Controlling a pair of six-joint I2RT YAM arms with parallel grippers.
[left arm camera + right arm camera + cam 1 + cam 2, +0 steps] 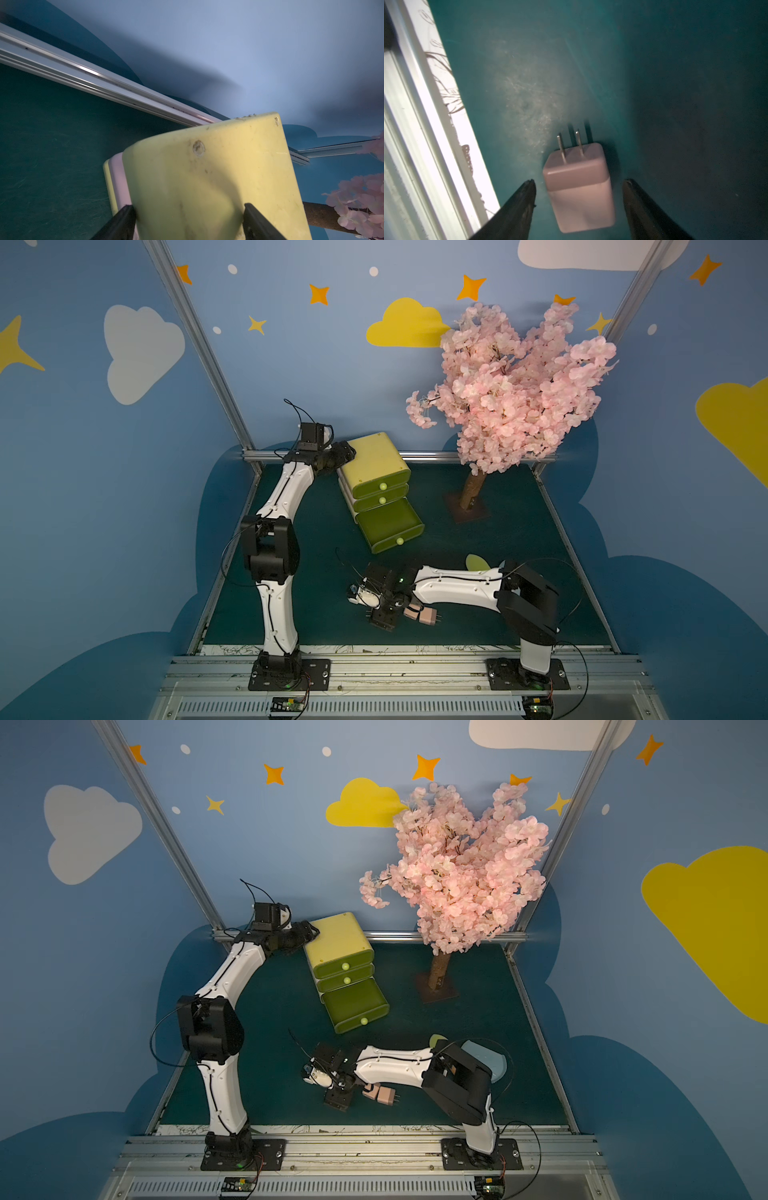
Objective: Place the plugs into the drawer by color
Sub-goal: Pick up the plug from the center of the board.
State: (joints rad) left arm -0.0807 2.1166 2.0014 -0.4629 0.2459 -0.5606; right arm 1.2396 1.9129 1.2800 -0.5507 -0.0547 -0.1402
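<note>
Pink plastic plug (pixel 579 197), likely light, hard and slick, lies untouched inside the open right gripper (pixel 579 182), best pinched by flat sides; left gripper (pixel 189 207) clamps the drawer chest (pixel 218 155).

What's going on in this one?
Two robot arms are working around a small yellow-green chest of drawers. The left gripper is clamped on the chest's rear edge, apparently steadying it. The bottom drawer is pulled out, and no plug shows inside it. The right gripper is open, its fingers either side of a pink plug lying on the mat near the front, without touching it.
</note>
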